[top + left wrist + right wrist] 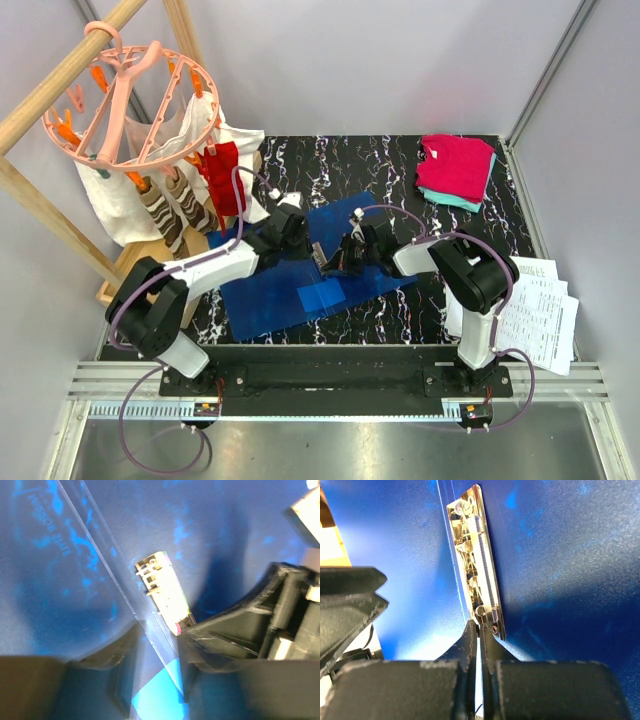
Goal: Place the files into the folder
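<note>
Files [540, 305] seen from top view only, right jaws pinching folder [560, 555] beside metal clip [477, 555], left jaws closing

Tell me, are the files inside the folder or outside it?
Outside. The files lie in a white pile at the right edge of the table, apart from the blue folder in the middle.
</note>
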Motion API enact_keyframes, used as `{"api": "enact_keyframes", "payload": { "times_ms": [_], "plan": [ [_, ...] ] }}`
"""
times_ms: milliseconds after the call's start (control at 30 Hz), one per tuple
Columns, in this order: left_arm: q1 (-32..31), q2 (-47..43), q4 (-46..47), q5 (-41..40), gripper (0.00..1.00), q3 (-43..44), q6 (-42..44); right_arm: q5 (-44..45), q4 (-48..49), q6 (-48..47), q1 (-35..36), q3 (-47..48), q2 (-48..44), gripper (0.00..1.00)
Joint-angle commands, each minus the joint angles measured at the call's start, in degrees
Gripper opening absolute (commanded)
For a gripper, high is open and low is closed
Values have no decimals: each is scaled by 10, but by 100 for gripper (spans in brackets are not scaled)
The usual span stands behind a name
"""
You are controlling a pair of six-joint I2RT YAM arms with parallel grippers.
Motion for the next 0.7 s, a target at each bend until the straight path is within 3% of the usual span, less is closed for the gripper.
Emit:
{"api": "enact_keyframes", "payload": {
  "times_ms": [0, 133, 167, 367, 667],
  "plan": [
    [-9, -15, 77, 49, 26, -52, -1, 107, -103, -21, 5, -17, 20, 0],
    [-18, 42, 83, 67, 10, -59, -10, 145, -144, -23, 16, -2, 15, 0],
    [-18, 49, 83, 66, 1, -61, -20, 155, -158, -22, 19, -2, 14, 0],
    [-13, 99, 48, 33, 0, -80, -59, 252, -240, -15, 33, 2, 31, 0],
    [8, 100, 36, 14, 0, -125, -50, 311, -241, 2, 34, -22, 99, 0]
  ]
}}
